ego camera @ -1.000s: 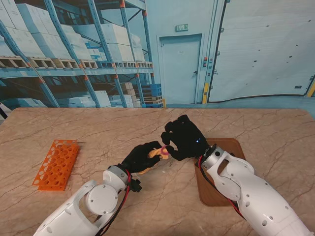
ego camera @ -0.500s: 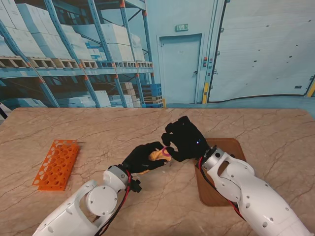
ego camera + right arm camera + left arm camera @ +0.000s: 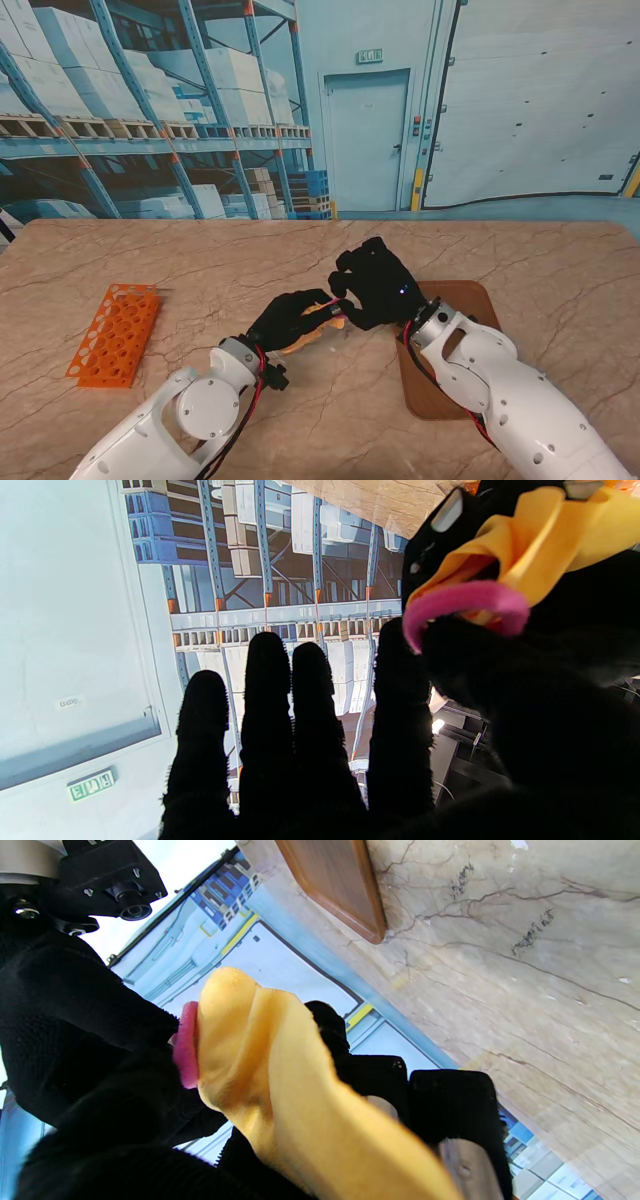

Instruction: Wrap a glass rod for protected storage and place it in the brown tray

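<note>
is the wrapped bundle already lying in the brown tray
No. The left hand holds the yellow bundle up beside the right hand, apart from the brown tray.

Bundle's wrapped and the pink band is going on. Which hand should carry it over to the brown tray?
Probably the left hand: it already grips the yellow wrapped bundle. The right hand only works the pink band, though it sits nearer the brown tray.

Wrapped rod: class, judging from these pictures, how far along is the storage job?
Done: yellow cloth is rolled up, presumably around the rod, which is not visible. In hand: left hand grips the bundle while right hand works a pink band onto its end. Left: finish banding, then place it in the brown tray.
</note>
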You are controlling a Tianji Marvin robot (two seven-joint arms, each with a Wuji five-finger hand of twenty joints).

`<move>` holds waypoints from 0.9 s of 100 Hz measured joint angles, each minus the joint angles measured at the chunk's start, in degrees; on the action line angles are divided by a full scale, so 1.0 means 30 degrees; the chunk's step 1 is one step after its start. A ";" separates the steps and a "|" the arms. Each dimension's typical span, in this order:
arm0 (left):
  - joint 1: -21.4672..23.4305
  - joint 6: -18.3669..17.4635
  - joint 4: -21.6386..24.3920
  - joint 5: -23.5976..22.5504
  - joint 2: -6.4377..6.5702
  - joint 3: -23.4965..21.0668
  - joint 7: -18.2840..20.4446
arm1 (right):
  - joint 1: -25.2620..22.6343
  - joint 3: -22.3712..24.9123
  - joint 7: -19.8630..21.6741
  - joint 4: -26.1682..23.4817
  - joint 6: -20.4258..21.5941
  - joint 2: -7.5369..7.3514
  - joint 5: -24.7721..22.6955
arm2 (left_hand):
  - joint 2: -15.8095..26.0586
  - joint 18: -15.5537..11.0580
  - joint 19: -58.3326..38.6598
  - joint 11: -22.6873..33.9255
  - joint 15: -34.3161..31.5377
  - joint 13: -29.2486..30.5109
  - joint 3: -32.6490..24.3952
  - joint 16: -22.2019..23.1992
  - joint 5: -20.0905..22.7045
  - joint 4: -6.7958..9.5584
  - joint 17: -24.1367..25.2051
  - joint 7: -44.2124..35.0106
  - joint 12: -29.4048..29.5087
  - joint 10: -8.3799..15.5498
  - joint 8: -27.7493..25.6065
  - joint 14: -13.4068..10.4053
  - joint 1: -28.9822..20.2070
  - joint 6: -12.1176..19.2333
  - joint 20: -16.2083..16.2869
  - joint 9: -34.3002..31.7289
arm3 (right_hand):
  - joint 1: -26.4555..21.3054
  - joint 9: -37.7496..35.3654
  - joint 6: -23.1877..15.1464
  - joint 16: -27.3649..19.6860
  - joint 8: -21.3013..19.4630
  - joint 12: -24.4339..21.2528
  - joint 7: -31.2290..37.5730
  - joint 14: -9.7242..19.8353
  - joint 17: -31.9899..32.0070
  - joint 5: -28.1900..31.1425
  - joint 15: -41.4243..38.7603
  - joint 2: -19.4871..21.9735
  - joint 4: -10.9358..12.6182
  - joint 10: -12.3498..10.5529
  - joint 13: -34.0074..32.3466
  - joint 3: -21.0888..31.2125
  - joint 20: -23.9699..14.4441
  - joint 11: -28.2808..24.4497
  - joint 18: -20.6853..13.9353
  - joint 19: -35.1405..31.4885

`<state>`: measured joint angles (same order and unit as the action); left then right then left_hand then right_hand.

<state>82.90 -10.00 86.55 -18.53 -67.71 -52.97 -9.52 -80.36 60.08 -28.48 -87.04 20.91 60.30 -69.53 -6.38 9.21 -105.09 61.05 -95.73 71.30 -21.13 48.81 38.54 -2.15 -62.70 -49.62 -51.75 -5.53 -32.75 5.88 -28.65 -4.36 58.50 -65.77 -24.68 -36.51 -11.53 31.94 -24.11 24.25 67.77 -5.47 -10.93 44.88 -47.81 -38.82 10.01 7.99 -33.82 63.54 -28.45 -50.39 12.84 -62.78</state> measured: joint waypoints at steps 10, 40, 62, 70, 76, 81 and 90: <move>0.0024 0.0074 0.0003 -0.0511 -0.0029 0.0039 -0.0315 | -0.0052 0.0004 -0.0021 -0.0002 -0.0005 -0.0008 -0.0055 | 0.0121 0.0150 -0.0027 0.0189 -0.0173 0.0042 -0.0792 0.0000 0.0707 0.0016 0.0000 -0.1017 -0.0002 -0.0001 0.0752 0.0112 -0.2175 -0.0032 0.0195 -0.0413 | -0.0001 0.0000 0.0000 0.0004 0.0000 0.0000 0.0000 0.0000 0.0000 0.0000 0.0000 0.0000 0.0025 -0.0004 0.0000 -0.0001 0.0000 0.0000 0.0000 0.0000; 0.0086 0.0036 0.0082 -0.0960 -0.0035 0.0041 -0.0542 | -0.0353 0.0418 -0.0115 -0.0147 -0.0190 -0.0004 -0.0189 | -0.0108 0.0302 -0.0081 0.0353 -0.0466 0.0102 -0.1022 -0.0004 0.1364 0.0016 -0.0004 -0.3215 -0.0021 0.0162 0.0887 0.0194 -0.2674 -0.0696 0.0281 -0.1091 | -0.0006 0.0000 -0.0202 0.0036 0.0425 0.0001 -0.0427 0.0003 0.0000 -0.0396 -0.0001 0.0594 -0.2013 -0.0003 0.0000 -0.1204 0.0000 0.0000 0.0000 0.0000; 0.0193 -0.0190 0.0233 -0.0918 -0.0026 -0.0019 -0.0493 | -0.0779 0.1033 0.0206 -0.0360 -0.1038 0.0053 0.0038 | -0.0108 0.0311 -0.0085 0.0516 -0.0623 0.0107 -0.1023 -0.0174 0.1363 0.0015 -0.0004 -0.3412 -0.0215 0.0306 0.0883 0.0194 -0.2701 -0.0886 0.0439 -0.1116 | -0.0009 0.0000 -0.0203 0.0038 0.0854 0.0001 -0.0716 0.0006 0.0000 -0.0574 -0.0002 0.0956 -0.2873 -0.0005 0.0000 -0.1621 0.0000 0.0000 0.0000 0.0000; 0.0231 -0.0290 0.0312 -0.0896 -0.0024 -0.0029 -0.0483 | -0.0920 0.1201 0.0504 -0.0397 -0.1183 0.0089 0.0404 | -0.0108 0.0312 -0.0085 0.0515 -0.0624 0.0107 -0.1023 -0.0181 0.1364 0.0016 -0.0004 -0.3415 -0.0220 0.0308 0.0883 0.0194 -0.2701 -0.0886 0.0463 -0.1117 | -0.0009 -0.0002 -0.0203 0.0039 0.0975 0.0001 -0.0912 0.0007 0.0000 -0.0737 -0.0002 0.0956 -0.3248 -0.0005 0.0000 -0.1820 0.0000 0.0000 0.0000 0.0000; 0.0252 -0.0357 0.0345 -0.0895 -0.0024 -0.0040 -0.0483 | -0.0994 0.1256 0.0587 -0.0401 -0.1251 0.0102 0.0506 | -0.0108 0.0312 -0.0085 0.0516 -0.0624 0.0107 -0.1023 -0.0184 0.1363 0.0016 -0.0004 -0.3417 -0.0225 0.0309 0.0879 0.0194 -0.2700 -0.0886 0.0463 -0.1117 | -0.0009 -0.0003 -0.0203 0.0039 0.0975 0.0001 -0.0952 0.0007 0.0000 -0.0815 -0.0002 0.0961 -0.3256 -0.0005 0.0000 -0.2040 0.0000 0.0000 0.0000 0.0000; 0.0268 -0.0402 0.0364 -0.0894 -0.0024 -0.0053 -0.0483 | -0.1037 0.1273 0.0660 -0.0401 -0.1274 0.0109 0.0586 | -0.0108 0.0312 -0.0085 0.0516 -0.0626 0.0107 -0.1023 -0.0186 0.1363 0.0016 -0.0004 -0.3420 -0.0225 0.0311 0.0877 0.0194 -0.2700 -0.0887 0.0464 -0.1117 | -0.0009 -0.0003 -0.0203 0.0040 0.0980 0.0001 -0.1117 0.0006 0.0000 -0.0820 -0.0002 0.0969 -0.3260 -0.0005 0.0000 -0.2146 0.0000 0.0000 0.0000 0.0000; 0.0308 -0.0436 0.0420 -0.0839 -0.0024 -0.0088 -0.0483 | -0.1080 0.1273 0.0851 -0.0408 -0.1298 0.0128 0.0763 | -0.0108 0.0313 -0.0085 0.0517 -0.0626 0.0107 -0.1023 -0.0189 0.1364 0.0016 -0.0004 -0.3421 -0.0226 0.0310 0.0874 0.0194 -0.2700 -0.0887 0.0465 -0.1118 | -0.0009 -0.0003 -0.0203 0.0039 0.0980 0.0001 -0.1132 0.0007 0.0000 -0.0822 0.0090 0.1099 -0.3279 -0.0006 0.0000 -0.2430 0.0000 0.0002 0.0000 0.0000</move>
<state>83.82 -11.31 87.81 -21.05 -67.78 -53.23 -10.97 -83.59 63.90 -25.92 -88.27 17.02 60.68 -67.24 -6.70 10.15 -105.34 62.60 -97.61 71.62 -24.20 48.24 42.63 -2.10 -62.71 -59.89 -52.43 -4.60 -30.12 6.46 -36.75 -7.02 59.90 -69.12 -24.71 -36.52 -12.14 32.06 -21.17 24.25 64.37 -5.45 -10.93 42.42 -47.54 -35.53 0.17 7.98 -33.82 56.25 -28.45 -50.39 12.84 -62.78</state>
